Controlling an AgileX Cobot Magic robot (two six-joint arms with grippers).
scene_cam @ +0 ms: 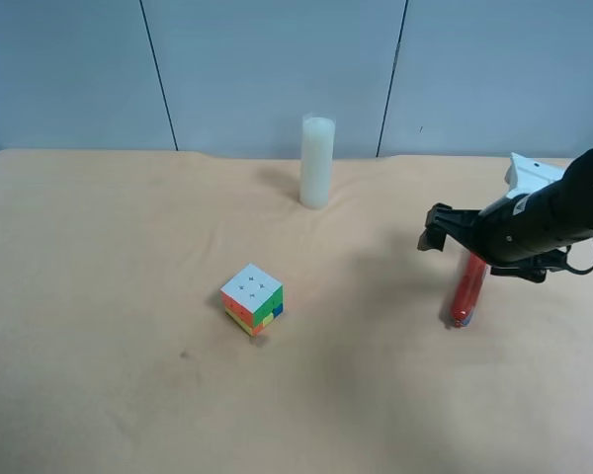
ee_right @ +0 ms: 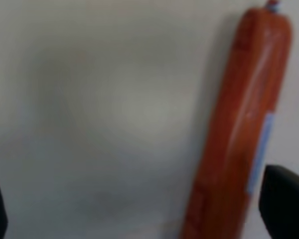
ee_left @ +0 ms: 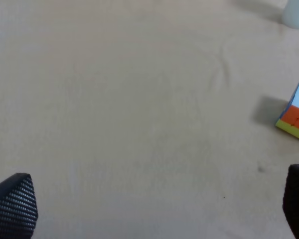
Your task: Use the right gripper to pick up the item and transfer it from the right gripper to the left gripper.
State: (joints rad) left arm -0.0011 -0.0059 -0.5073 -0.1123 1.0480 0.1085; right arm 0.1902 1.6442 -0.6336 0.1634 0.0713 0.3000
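Because the right gripper (ee_right: 139, 206) hangs wide open and empty over the tan table (scene_cam: 128, 296) with the item (ee_right: 244, 124) lying flat just beside one jaw rather than centred between the two, closing now could clip its edge and roll it away.

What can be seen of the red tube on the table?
The red tube is slim, red-orange and glossy like plastic film, with a pale blue printed strip and a pinched tip. It lies flat on the beige cloth, partly under the right gripper, whose jaws are open. One jaw is beside it; contact is unclear.
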